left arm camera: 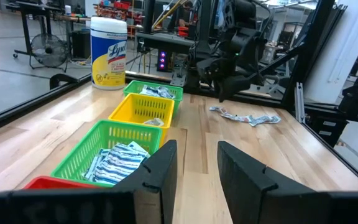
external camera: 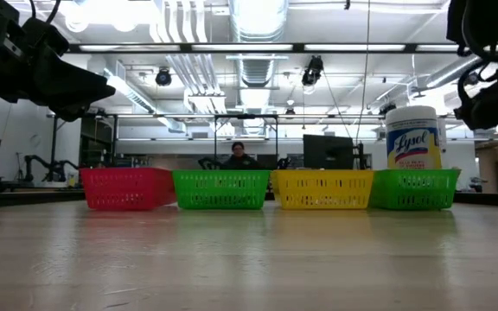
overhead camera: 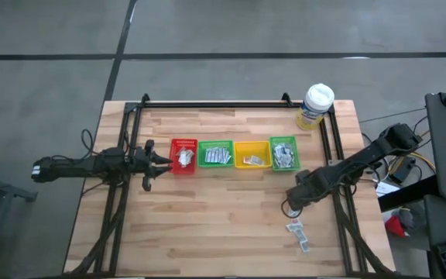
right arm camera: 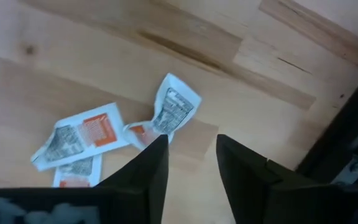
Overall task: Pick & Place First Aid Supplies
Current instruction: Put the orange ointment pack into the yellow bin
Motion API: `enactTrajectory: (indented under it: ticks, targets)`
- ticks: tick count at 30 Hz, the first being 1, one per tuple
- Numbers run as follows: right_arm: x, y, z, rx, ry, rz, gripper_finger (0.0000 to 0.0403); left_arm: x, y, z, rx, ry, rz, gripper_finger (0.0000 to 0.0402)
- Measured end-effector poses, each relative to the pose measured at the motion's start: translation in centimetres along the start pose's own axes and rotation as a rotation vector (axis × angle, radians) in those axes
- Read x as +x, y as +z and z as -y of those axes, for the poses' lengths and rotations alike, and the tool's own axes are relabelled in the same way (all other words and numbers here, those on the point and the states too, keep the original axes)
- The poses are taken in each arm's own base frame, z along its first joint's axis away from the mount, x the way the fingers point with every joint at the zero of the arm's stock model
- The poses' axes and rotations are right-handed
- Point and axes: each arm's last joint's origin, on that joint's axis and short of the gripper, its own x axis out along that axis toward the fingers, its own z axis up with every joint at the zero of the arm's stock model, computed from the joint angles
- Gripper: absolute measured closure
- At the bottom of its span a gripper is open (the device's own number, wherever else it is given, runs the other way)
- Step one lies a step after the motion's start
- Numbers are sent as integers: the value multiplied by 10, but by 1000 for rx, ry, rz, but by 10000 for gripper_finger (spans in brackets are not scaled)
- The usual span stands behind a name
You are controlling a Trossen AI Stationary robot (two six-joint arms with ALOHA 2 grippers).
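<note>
High view: four small plastic bins sit in a row across the pale wooden table (overhead camera: 231, 225), a red bin (overhead camera: 183, 155), a green bin (overhead camera: 216, 153), a yellow bin (overhead camera: 252, 153) and a second green bin (overhead camera: 283, 152), each already holding some flat sachets. A white-lidded yellow wipes tub (overhead camera: 314, 106) stands beyond the row, toward the table's far right corner.

The right gripper (overhead camera: 291, 203) hangs above bare wood between the bin row and a small cluster of white-and-red paper sachets (overhead camera: 298, 235) lying loose near the table's right front edge. In the right wrist view those sachets (right arm camera: 114, 134) lie just ahead of the fingers (right arm camera: 148, 171), which stand apart with nothing between them (three or four packets, some overlapping). No packet is touched.

The left gripper (overhead camera: 158, 161) waits just beside the red bin, its fingers (left arm camera: 160, 168) parted and empty.

The step in hand looks like the approach to the next pick. The next move probably calls for lowering the right gripper over a single sachet edge. The packets are thin and flat against the wood, so the fingers would need to come right down to the surface, and the overlap risks lifting two at once.
</note>
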Motion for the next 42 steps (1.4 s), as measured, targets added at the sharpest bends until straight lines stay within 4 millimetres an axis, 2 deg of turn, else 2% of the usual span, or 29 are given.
enactTrajectory:
  ticks: [9,20,36,42]
  targets:
    - [17,3,7,35,-11,13,252,0,0,0,0,0,0,289]
    - [28,4,10,48,11,10,268,0,0,0,0,0,0,289]
    - [24,4,8,-9,22,9,254,0,0,0,0,0,0,289]
    - [22,4,8,-7,32,8,261,0,0,0,0,0,0,289]
